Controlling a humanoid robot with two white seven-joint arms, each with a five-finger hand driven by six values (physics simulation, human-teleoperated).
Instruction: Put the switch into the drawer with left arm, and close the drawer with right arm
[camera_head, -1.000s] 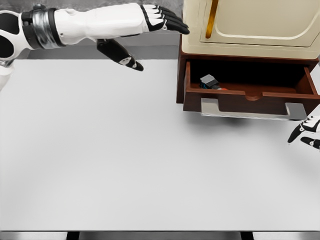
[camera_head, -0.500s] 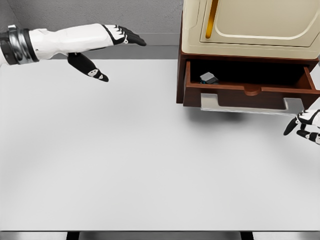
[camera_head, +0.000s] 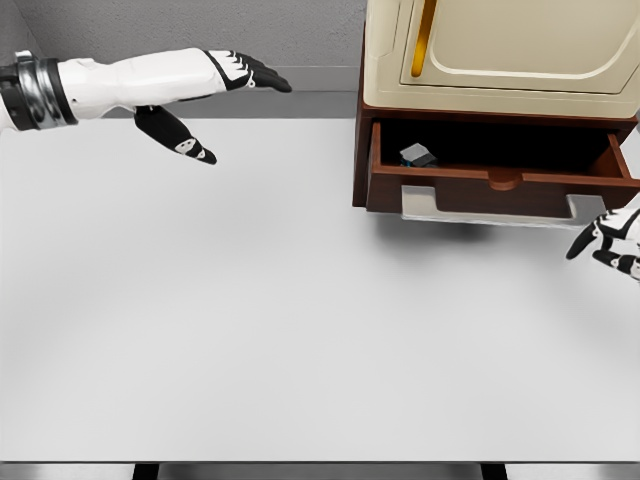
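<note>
The switch (camera_head: 417, 155), a small grey and black block, lies inside the open brown drawer (camera_head: 500, 186) at its left end. My left hand (camera_head: 222, 92) hovers over the table's far left, well apart from the drawer, fingers spread and holding nothing. At the right edge, my right hand (camera_head: 606, 240) sits just below the drawer's front right corner, fingers relaxed and empty, partly cut off by the frame.
The drawer belongs to a cabinet with a cream upper door (camera_head: 500, 50) and a gold handle (camera_head: 423, 40), standing at the back right of the white table (camera_head: 280, 300). A grey handle is mounted on the drawer front.
The left hand drew back leftward from the cabinet and then held still. The drawer slid slightly inward. The right hand rose a little toward the drawer's front right corner.
</note>
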